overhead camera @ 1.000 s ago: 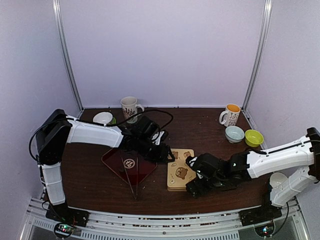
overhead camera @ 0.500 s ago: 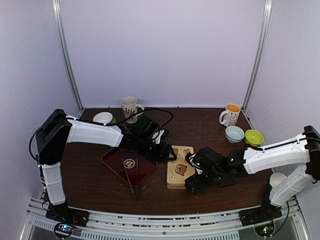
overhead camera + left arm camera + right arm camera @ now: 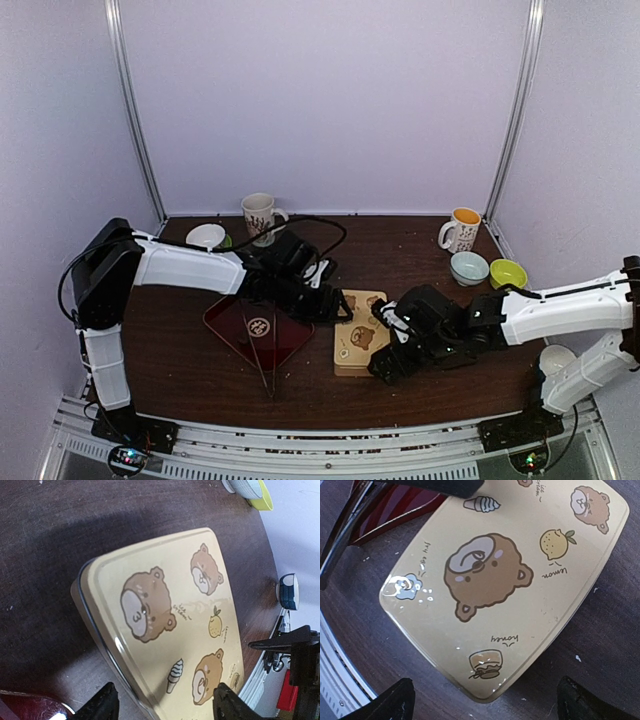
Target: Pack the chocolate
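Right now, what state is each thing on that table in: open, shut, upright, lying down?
Tin: lid on, lying flat.
Left pincer: open, over the tin.
Right pincer: open, over the tin.
Red tray: flat, beside the tin.
Patterned mug: upright.
Orange-lined mug: upright.
Pale blue bowl: right way up.
Green bowl: right way up.
Chocolate: not in view.

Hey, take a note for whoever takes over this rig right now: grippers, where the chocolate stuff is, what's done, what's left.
Left gripper: open, holding nothing, over the far left corner of the tin.
Right gripper: open, holding nothing, at the tin's near right side.
The tin lies flat on the table, lid on, beside the red tray.
No chocolate in view; whether it is inside the tin cannot be told.
Left: confirm it is packed.
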